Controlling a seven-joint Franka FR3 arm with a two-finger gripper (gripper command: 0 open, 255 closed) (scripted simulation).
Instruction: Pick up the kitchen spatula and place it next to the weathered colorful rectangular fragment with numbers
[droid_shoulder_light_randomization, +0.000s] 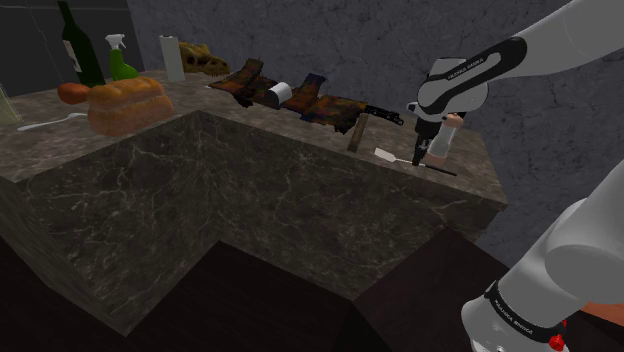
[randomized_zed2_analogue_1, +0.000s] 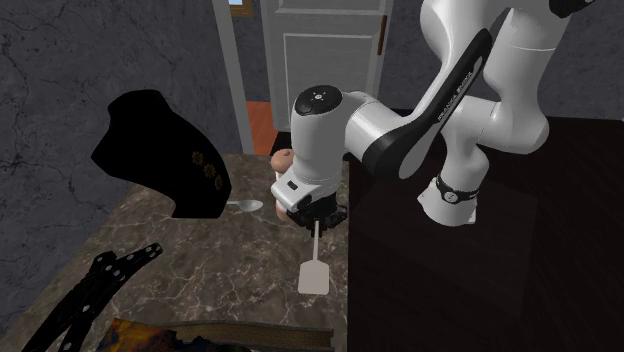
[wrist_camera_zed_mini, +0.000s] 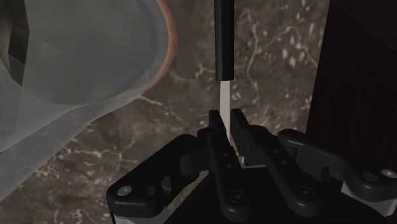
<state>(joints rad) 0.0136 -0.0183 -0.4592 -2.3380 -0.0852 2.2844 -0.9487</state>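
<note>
Our claw (wrist_camera_zed_mini: 224, 122) is shut tight on the thin white neck of the spatula (droid_shoulder_light_randomization: 386, 153), low by the tabletop (droid_shoulder_light_randomization: 250, 190) edge. Its flat end points toward the colourful piece (droid_shoulder_light_randomization: 325, 108), so we think we must carry it that way.

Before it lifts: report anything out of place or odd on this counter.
Nothing spilled or broken. The white-bladed, black-handled spatula lies right by the dark marbled counter's edge, its thin shaft clasped in the claw.
</note>
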